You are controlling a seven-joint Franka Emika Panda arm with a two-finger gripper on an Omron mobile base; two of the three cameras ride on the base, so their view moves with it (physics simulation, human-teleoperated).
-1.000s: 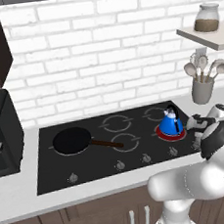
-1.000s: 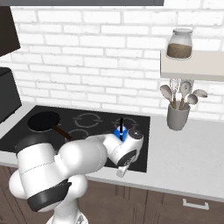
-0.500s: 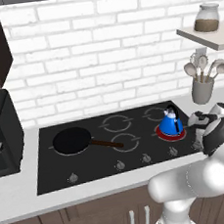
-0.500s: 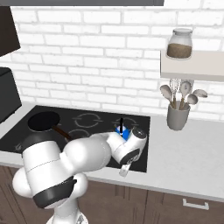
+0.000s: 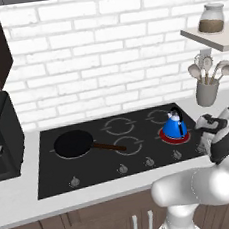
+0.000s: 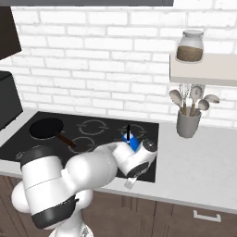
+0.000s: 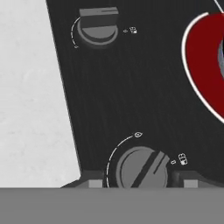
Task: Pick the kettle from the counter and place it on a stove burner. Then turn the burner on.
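Observation:
The bright-blue kettle [image 5: 174, 127] [image 6: 133, 141] stands upright on the front right stove burner [image 5: 182, 138], which glows red [image 7: 203, 57]. My gripper [image 7: 142, 184] [image 6: 131, 181] points down at the cooktop's front right corner, just right of the kettle. It is open, with one fingertip on each side of a round grey knob [image 7: 142, 168]. A small gap shows between each tip and the knob. The knob's bar sits on a diagonal. The pale counter [image 7: 30, 109] [image 5: 26, 202] borders the black glass. The hand [image 5: 208, 125] hides this knob in the left base view.
A black frying pan [image 5: 73, 144] sits on the left burner. A second knob [image 7: 97, 28] and several more [image 5: 122, 169] line the cooktop's front. A grey utensil cup [image 6: 188, 122] stands at the right under a shelf with a jar [image 6: 190, 46]. A dark appliance [image 5: 0, 134] stands far left.
The hand has shifted only slightly over the front right knob. The kettle has not moved and the burner under it is red in every frame.

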